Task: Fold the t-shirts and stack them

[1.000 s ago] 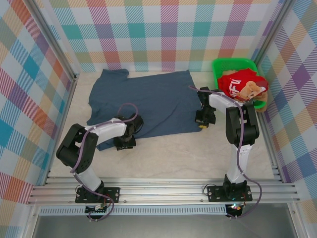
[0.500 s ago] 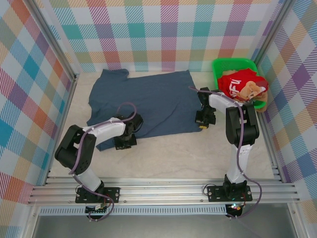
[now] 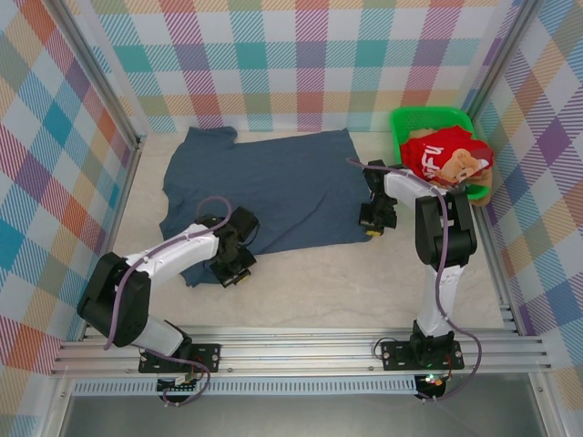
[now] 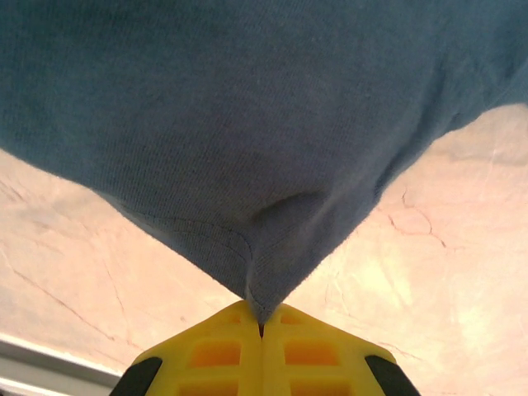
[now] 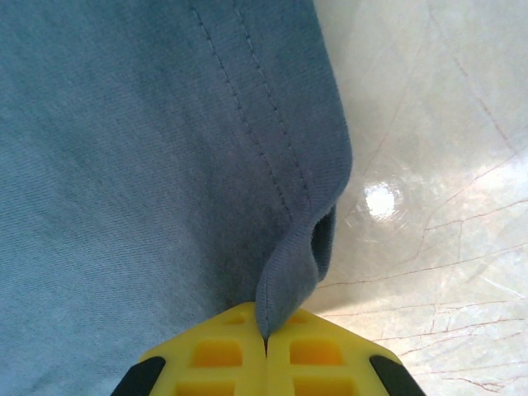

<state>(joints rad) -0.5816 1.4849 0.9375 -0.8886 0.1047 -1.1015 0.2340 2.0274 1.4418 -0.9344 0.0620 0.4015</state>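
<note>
1. Mid-frame from above, the blue t-shirt [image 3: 273, 187] lies flat.
2. Left gripper [image 4: 261, 330] and right gripper [image 5: 266, 334] each clamp a lower corner.
3. Spreading looks to be still under way; the next move calls for letting go of both corners.

the big t-shirt [image 3: 273, 191] is plain dark slate blue. the red t-shirt [image 3: 424, 159] has white lettering and an orange-tan print. the basket [image 3: 428, 116] is bright green, the walls [image 3: 301, 55] pastel plaid, and the table [image 3: 364, 282] cream with faint veins. the left gripper [image 4: 262, 328] and right gripper [image 5: 265, 334] are yellow.
</note>
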